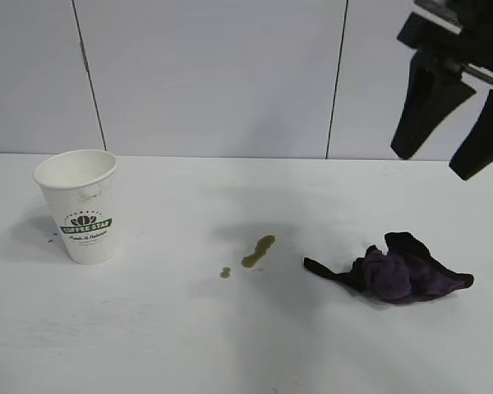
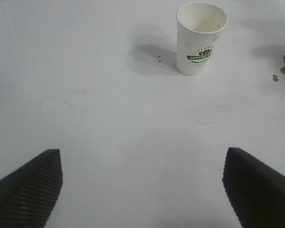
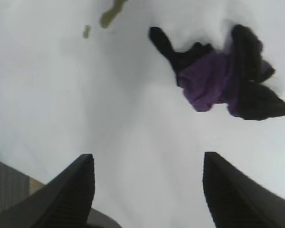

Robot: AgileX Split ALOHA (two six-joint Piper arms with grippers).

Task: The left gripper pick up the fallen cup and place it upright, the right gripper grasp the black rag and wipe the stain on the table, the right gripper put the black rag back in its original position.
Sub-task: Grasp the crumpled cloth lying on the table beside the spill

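The white paper cup (image 1: pixel 80 207) with its green logo stands upright at the table's left (image 2: pixel 201 39). An olive-green stain (image 1: pixel 258 251) with a small separate drop lies mid-table (image 3: pixel 111 13). To its right the black rag (image 1: pixel 398 269), crumpled with a purple middle, rests on the table (image 3: pixel 223 80). My right gripper (image 1: pixel 435 162) hangs open high above the rag, nothing between its fingers (image 3: pixel 147 159). My left gripper (image 2: pixel 142 156) is open and empty, well back from the cup, out of the exterior view.
The white table (image 1: pixel 148 328) runs wide around the three items. A pale panelled wall (image 1: pixel 214 74) stands behind it. A few tiny dark specks (image 2: pixel 158 59) lie beside the cup. The table's edge shows near the right gripper (image 3: pixel 19 183).
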